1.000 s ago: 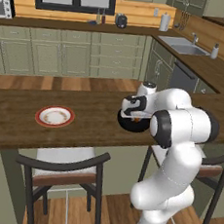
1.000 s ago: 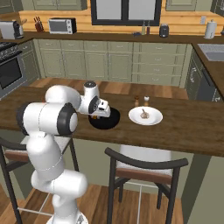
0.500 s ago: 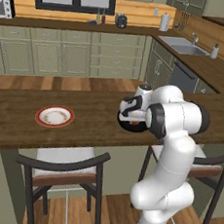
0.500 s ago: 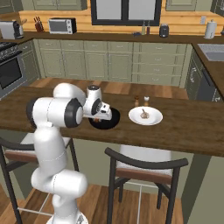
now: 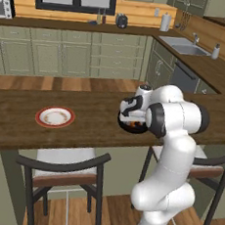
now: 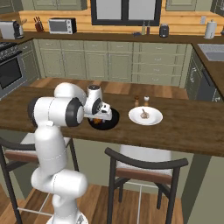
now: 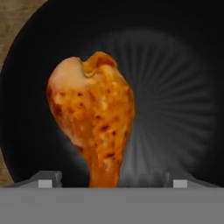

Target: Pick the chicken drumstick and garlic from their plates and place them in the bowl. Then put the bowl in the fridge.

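The glazed orange-brown chicken drumstick (image 7: 94, 118) lies inside the black bowl (image 7: 183, 65), thick end up in the hand view, narrow end pointing down between my fingertips. My gripper (image 7: 111, 181) hangs open just above it, its tips wide apart and clear of the meat. The bowl (image 5: 132, 126) (image 6: 104, 122) sits on the wooden island counter with my gripper (image 5: 131, 117) (image 6: 99, 116) over it. The whitish garlic (image 6: 144, 114) rests on a white plate (image 6: 154, 119) right of the bowl. A red-rimmed plate (image 5: 55, 117) lies to the left with nothing on it.
Two small shakers (image 6: 141, 101) stand behind the garlic plate. Dark chairs (image 5: 66, 171) (image 6: 144, 168) are tucked under the island's near edge. Green cabinets, a sink (image 5: 183, 45) and a microwave (image 6: 60, 26) line the far walls.
My arm's elbow and upper links have swung round and shifted, while the hand has stayed over the bowl. Bowl, plates and garlic have not moved.
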You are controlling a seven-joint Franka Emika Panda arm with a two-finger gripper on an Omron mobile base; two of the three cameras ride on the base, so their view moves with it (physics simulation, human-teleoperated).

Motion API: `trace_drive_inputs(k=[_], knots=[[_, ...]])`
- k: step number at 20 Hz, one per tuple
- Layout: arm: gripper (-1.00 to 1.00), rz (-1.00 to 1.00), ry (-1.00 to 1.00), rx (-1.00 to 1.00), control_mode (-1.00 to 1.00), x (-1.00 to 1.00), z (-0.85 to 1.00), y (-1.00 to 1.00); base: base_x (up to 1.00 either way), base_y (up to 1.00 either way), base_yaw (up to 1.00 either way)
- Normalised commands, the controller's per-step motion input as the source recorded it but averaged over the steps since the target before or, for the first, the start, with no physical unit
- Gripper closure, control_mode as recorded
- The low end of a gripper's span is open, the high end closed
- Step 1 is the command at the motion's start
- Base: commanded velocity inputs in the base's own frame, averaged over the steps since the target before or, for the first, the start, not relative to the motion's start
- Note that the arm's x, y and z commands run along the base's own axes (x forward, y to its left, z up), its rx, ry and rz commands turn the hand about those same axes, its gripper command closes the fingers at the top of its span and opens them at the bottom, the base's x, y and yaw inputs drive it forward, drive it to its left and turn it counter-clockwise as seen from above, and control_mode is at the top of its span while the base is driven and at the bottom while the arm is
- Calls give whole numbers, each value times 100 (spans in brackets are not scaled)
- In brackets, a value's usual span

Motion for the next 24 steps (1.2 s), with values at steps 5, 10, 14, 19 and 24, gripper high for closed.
trace_drive_inputs(k=[5, 10, 14, 19, 24], knots=[[-100, 0, -7, 0, -100, -24, 61, -12, 0, 0, 0], [-100, 0, -2, 0, -100, -18, 29, -59, 0, 0, 0], [-100, 0, -1, 0, -100, -4, 15, -78, 0, 0, 0], [-100, 0, 1, 0, -100, 0, 11, -80, 0, 0, 0], [-100, 0, 0, 0, -100, 12, 2, -64, 0, 0, 0]])
